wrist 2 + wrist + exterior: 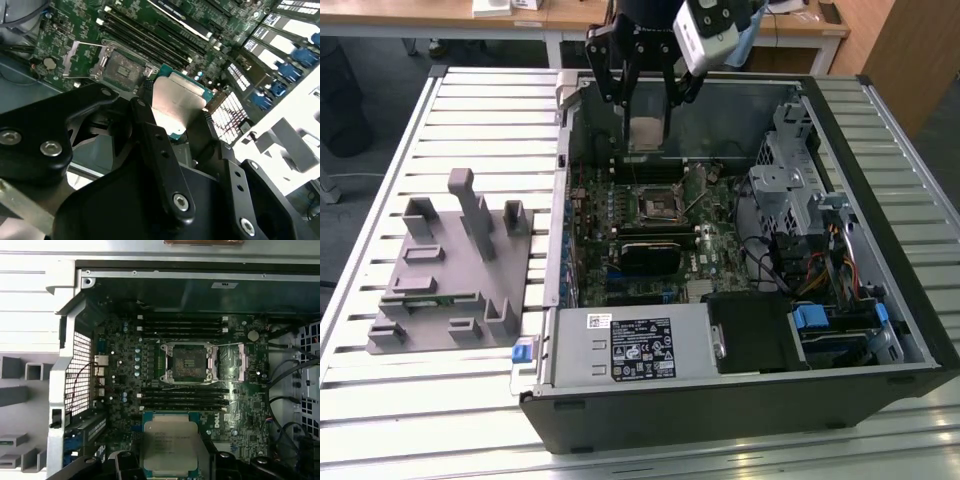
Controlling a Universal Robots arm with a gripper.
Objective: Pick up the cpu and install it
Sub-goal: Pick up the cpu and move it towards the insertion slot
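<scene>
The flat, square, silver-topped cpu (170,447) is pinched at its edges by the black gripper (647,118) and held above the open computer case (720,405), in which a green motherboard (120,370) with an uncovered socket (189,361) is seated.

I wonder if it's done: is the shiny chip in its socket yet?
No, the end effector holds the cpu above the empty socket.

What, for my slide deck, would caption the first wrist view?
Gripper holds the cpu over the motherboard, whose socket lies open and empty.
</scene>
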